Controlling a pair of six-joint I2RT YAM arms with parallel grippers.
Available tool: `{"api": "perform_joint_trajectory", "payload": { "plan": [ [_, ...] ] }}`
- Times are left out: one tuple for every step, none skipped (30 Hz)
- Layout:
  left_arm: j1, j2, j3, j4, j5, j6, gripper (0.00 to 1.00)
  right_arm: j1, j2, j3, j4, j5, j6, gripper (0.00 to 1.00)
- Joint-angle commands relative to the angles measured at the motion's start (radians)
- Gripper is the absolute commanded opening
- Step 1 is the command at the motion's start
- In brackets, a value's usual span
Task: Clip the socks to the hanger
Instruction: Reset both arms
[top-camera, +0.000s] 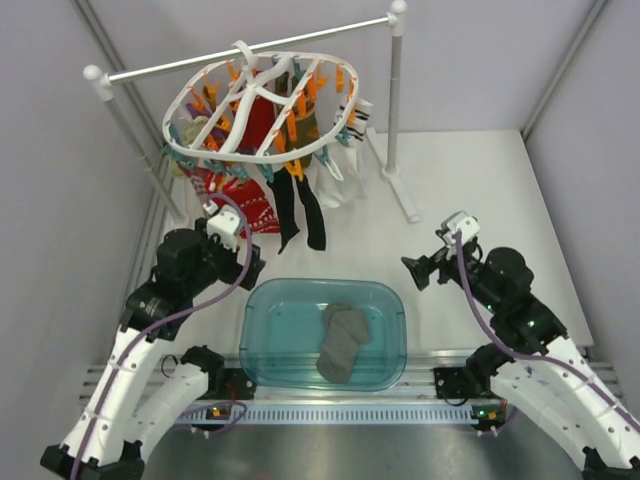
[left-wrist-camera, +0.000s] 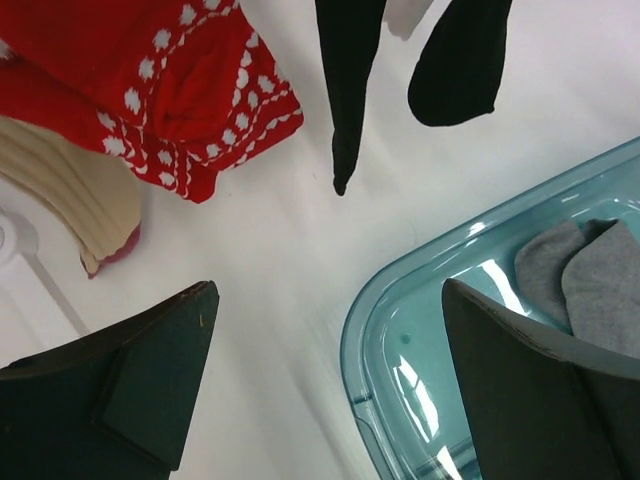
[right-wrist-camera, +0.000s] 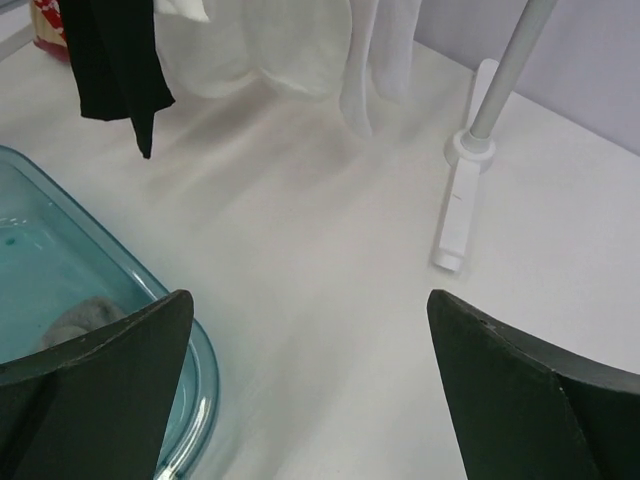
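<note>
The white oval hanger (top-camera: 262, 150) with orange and teal clips hangs from a rail at the back left. Two black socks (top-camera: 300, 212) hang from its front clips; their toes show in the left wrist view (left-wrist-camera: 352, 90) and the right wrist view (right-wrist-camera: 115, 60). My left gripper (top-camera: 252, 268) is open and empty, high over the table by the tub's left rim, and shows in the left wrist view (left-wrist-camera: 330, 300). My right gripper (top-camera: 415, 272) is open and empty, right of the tub, and shows in the right wrist view (right-wrist-camera: 310, 305).
A teal tub (top-camera: 262, 355) at front centre holds grey socks (top-camera: 342, 340). A red patterned sock (left-wrist-camera: 180, 80), a cream one (left-wrist-camera: 70, 200) and white garments (right-wrist-camera: 290, 50) also hang from the hanger. The white rail (top-camera: 250, 45) stands on posts with a foot (right-wrist-camera: 458, 205).
</note>
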Motion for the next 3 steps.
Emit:
{"api": "perform_joint_trajectory", "payload": {
  "plan": [
    [0.009, -0.013, -0.013, -0.001, -0.014, 0.037, 0.98, -0.037, -0.031, -0.001, -0.020, -0.001, 0.013, 1.00],
    [0.009, -0.012, -0.010, -0.001, -0.011, 0.037, 0.98, -0.041, -0.034, 0.002, -0.017, -0.001, 0.013, 1.00],
    [0.012, -0.012, 0.001, -0.003, -0.020, 0.033, 0.98, -0.049, -0.037, 0.007, -0.011, -0.001, 0.013, 1.00]
  ]
}}
